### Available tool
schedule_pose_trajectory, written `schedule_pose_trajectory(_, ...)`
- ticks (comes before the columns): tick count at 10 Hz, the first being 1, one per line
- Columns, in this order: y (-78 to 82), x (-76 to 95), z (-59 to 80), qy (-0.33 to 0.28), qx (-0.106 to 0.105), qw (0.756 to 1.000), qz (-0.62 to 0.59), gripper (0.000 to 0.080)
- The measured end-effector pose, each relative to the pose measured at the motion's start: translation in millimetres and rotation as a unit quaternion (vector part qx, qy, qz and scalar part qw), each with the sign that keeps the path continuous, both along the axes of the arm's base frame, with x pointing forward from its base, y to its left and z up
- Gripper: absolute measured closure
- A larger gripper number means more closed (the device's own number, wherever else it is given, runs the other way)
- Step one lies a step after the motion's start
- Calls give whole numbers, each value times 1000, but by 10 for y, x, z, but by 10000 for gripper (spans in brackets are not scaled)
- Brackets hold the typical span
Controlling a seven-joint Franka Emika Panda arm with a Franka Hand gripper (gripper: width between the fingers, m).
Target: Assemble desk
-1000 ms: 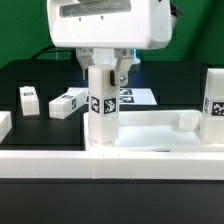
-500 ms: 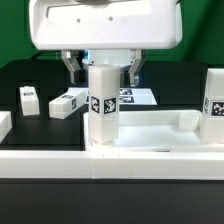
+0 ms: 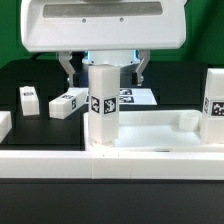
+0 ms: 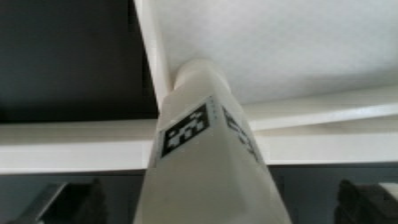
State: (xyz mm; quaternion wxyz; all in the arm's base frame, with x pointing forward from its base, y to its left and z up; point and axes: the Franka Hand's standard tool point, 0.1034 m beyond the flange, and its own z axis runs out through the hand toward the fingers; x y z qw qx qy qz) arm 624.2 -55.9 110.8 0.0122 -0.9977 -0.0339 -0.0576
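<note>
Two legs stand upright in the tabletop [image 3: 150, 128]: the leg [image 3: 103, 105] at its corner on the exterior view's left, directly under the gripper [image 3: 104, 72], and a far leg [image 3: 213, 95] at the exterior view's right. The gripper holds nothing. Its jaws stand wide, one finger [image 3: 68, 68] on each side of the leg's top, and neither seems to touch it. The wrist view looks straight down the leg [image 4: 205, 150] with clear gaps at both sides.

The main risk is a sideways move before the fingers have risen clear of the top. Either finger would then catch the leg and tilt it, or drag the tabletop along the rail [image 3: 110, 165] in front. The pictures do not show how firmly the leg sits in its socket. If it is only partly seated, even a light brush could leave it crooked or pull it out.

Two loose legs [image 3: 66, 104] lie on the table toward the exterior view's left. A low, direct sweep to them would cross the seated leg, so a straight lift first seems wise.
</note>
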Motion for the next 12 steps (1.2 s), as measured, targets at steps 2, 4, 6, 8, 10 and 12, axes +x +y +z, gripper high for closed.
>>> schedule_pose_trajectory(2, 3, 4, -11, 2, -6, 998, 59, 150)
schedule_pose_trajectory(4, 18, 9, -10, 0, -20, 991, 135, 150)
schedule_pose_trajectory(6, 16, 12, -12, -2, -20, 990, 138, 270)
schedule_pose_trajectory(8, 14, 11, -12, -1, -20, 990, 138, 511)
schedule_pose_trajectory(10, 14, 12, -13, -1, -20, 991, 134, 511)
schedule_pose_trajectory(12, 9, 10, -13, -1, -18, 992, 127, 511)
